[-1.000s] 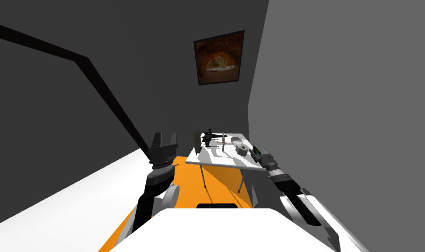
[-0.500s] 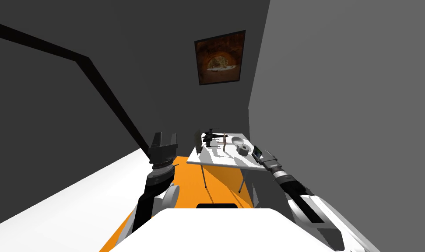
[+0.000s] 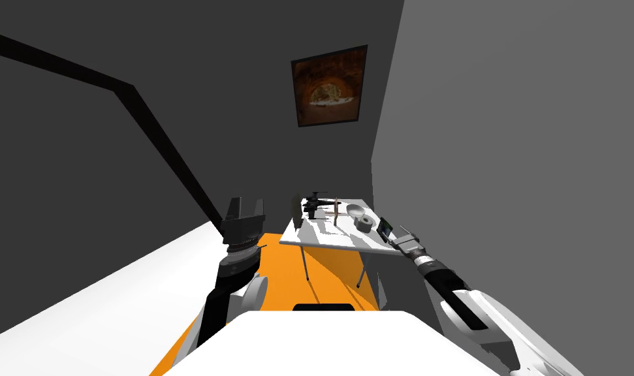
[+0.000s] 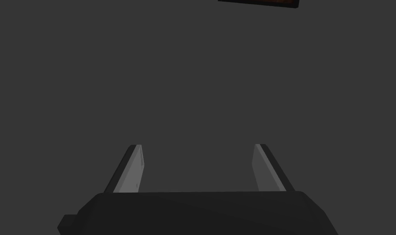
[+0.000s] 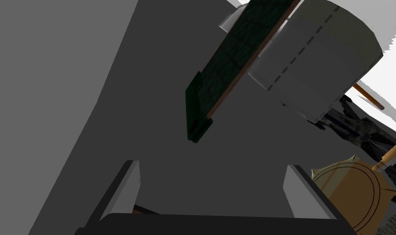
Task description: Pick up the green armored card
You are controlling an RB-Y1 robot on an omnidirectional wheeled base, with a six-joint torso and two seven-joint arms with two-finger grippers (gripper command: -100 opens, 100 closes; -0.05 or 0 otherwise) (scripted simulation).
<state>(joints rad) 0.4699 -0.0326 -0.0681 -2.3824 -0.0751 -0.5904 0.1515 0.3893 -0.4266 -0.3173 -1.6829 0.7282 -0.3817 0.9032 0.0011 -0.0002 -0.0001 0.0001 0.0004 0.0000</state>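
The dark green card [image 3: 383, 227] stands tilted at the right edge of the white table [image 3: 322, 239]. In the right wrist view the card [image 5: 225, 65] leans beside a grey cylinder [image 5: 315, 61], just beyond the fingertips and not between them. My right gripper [image 3: 401, 234] [image 5: 212, 179] is open, a short way to the near right of the card. My left gripper [image 3: 244, 205] [image 4: 198, 163] is held up to the left of the table, open and holding nothing.
On the table stand a black model [image 3: 315, 203], a thin stick [image 3: 335, 213], a pale bowl [image 3: 354, 210], a grey roll [image 3: 363, 224] and a dark upright panel [image 3: 294, 210]. A gold round object [image 5: 352, 196] lies near the right finger. An orange floor strip [image 3: 283, 274] runs under the table. Walls close in behind and to the right.
My right hand has drawn back from the card, toward me and to the right, leaving the card standing at the table edge. The left arm has not moved.
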